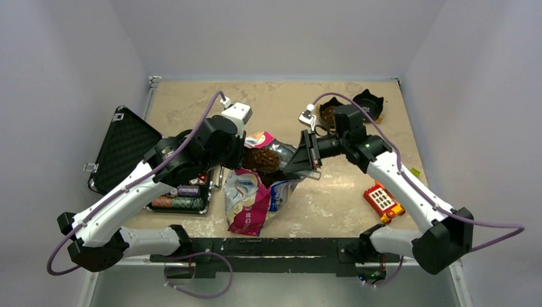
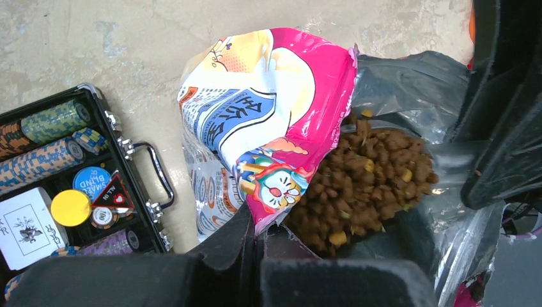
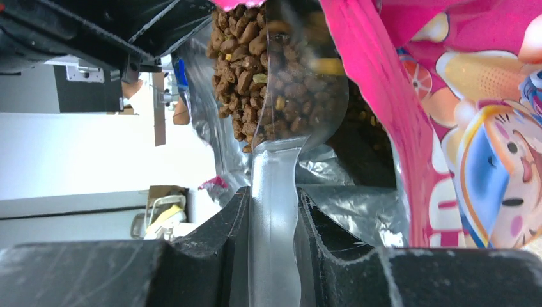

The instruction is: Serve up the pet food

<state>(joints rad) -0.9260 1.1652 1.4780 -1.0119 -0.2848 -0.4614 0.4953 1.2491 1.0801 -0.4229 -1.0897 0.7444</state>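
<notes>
The clear scoop (image 3: 275,192) is cut off by the right wrist view's top edge. The chip case (image 2: 114,121) is cropped by the left wrist view's left edge.

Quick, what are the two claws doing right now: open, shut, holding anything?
Left gripper: shut on the edge of the bag.
Right gripper: shut on the handle of the scoop, which is heaped with kibble.

Lab: white walls (image 1: 275,38) around tabletop (image 1: 358,192)

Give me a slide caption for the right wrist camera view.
Right gripper clamps a clear scoop, its bowl full of brown kibble at the mouth of the pink cartoon bag.
</notes>
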